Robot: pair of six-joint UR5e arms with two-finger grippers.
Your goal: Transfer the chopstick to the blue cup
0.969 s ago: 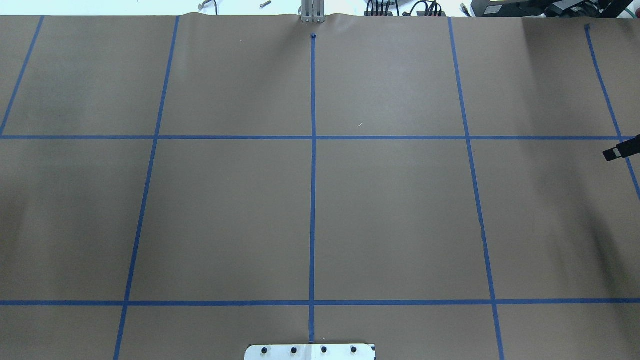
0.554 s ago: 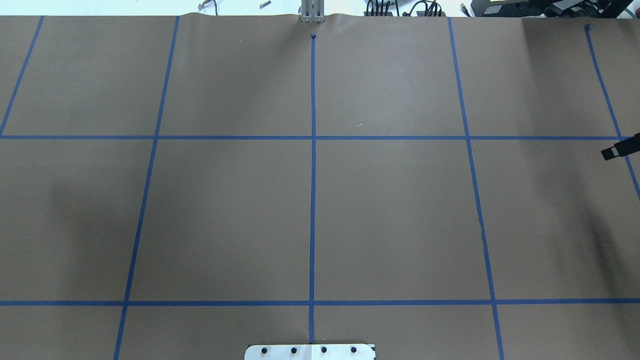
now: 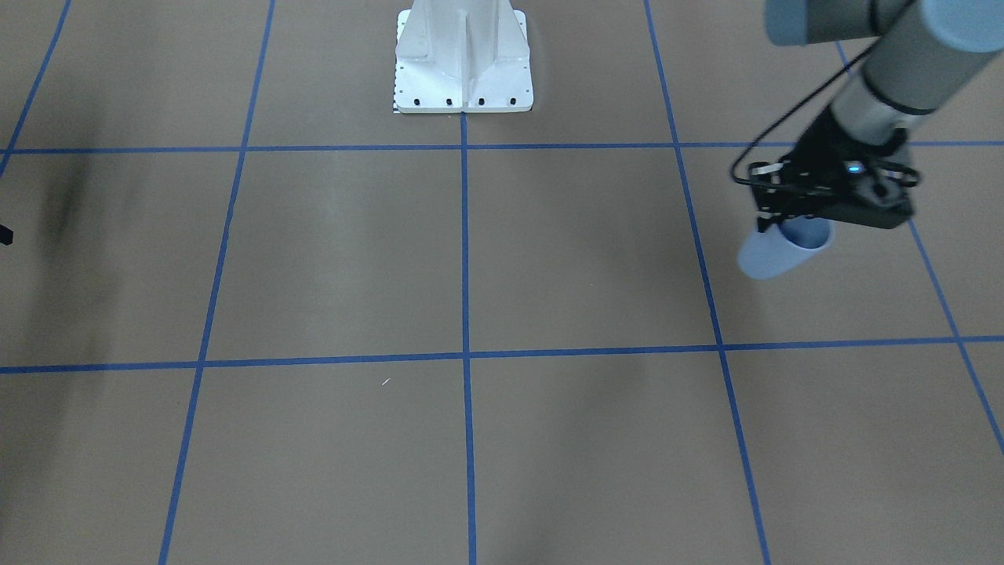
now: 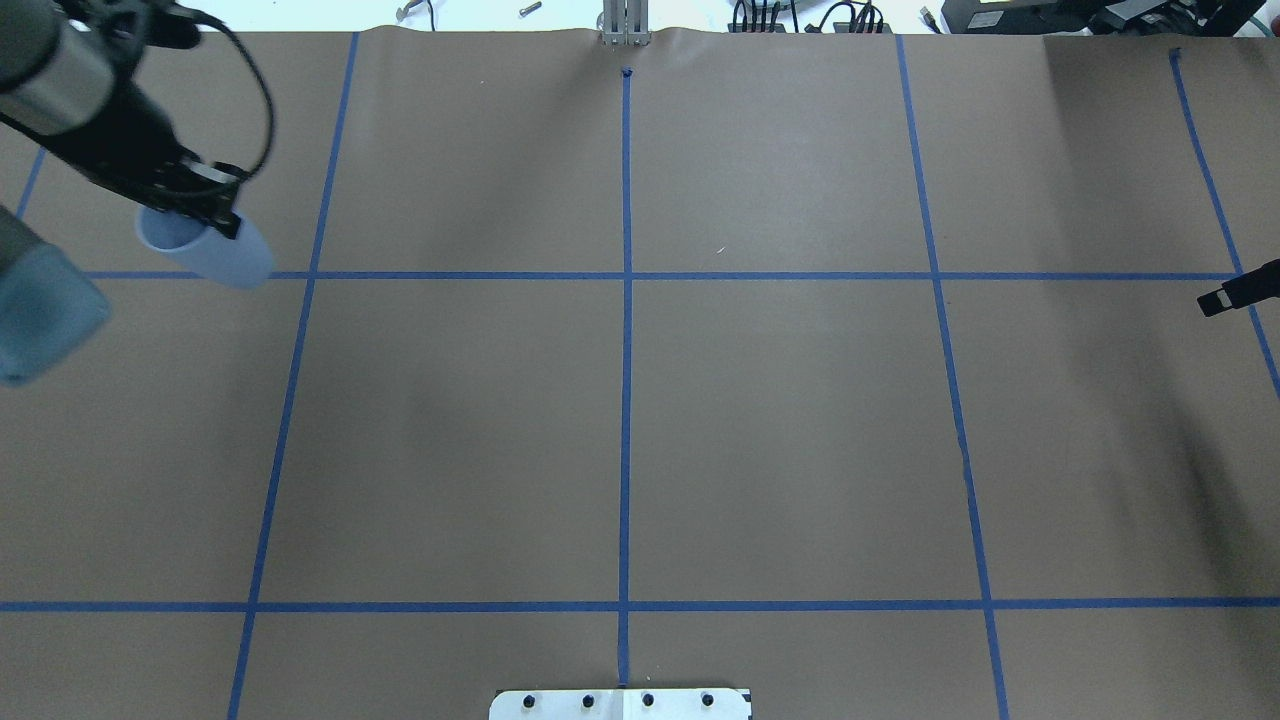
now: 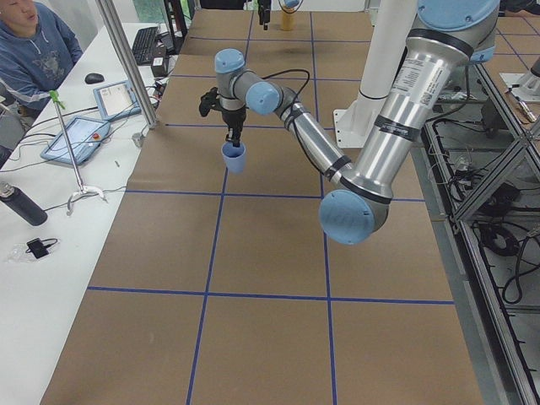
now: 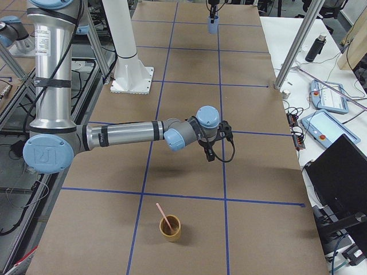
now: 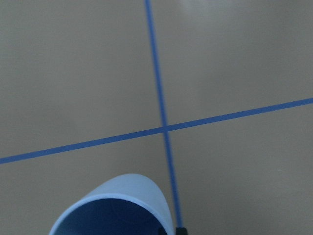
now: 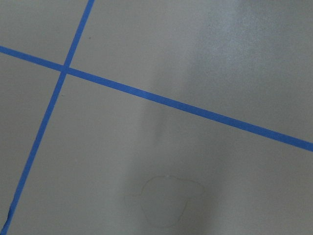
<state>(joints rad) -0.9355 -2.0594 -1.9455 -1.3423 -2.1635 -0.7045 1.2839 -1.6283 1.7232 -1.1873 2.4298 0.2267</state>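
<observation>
My left gripper (image 4: 205, 200) is shut on the rim of the blue cup (image 4: 215, 255) and holds it tilted above the table's far left area. The cup also shows in the front view (image 3: 776, 251), the left side view (image 5: 234, 158) and the left wrist view (image 7: 117, 205), its inside dark blue and empty. A pale pink chopstick (image 6: 163, 215) leans in a brown cup (image 6: 170, 228) near the table's right end. My right gripper (image 6: 210, 156) hovers over the table short of that cup. Only its black tip (image 4: 1222, 300) enters the overhead view, so its state is unclear.
The white robot base plate (image 3: 463, 71) sits at the middle of the near edge. Blue tape lines (image 4: 626, 350) grid the brown paper. A person (image 5: 34, 42) sits beside a side table with tablets (image 5: 80, 139) and a dark bottle (image 5: 21, 205).
The left arm has come into the overhead view at the top left, carrying the blue cup. The right gripper's tip has crept slightly leftward at the right edge.
</observation>
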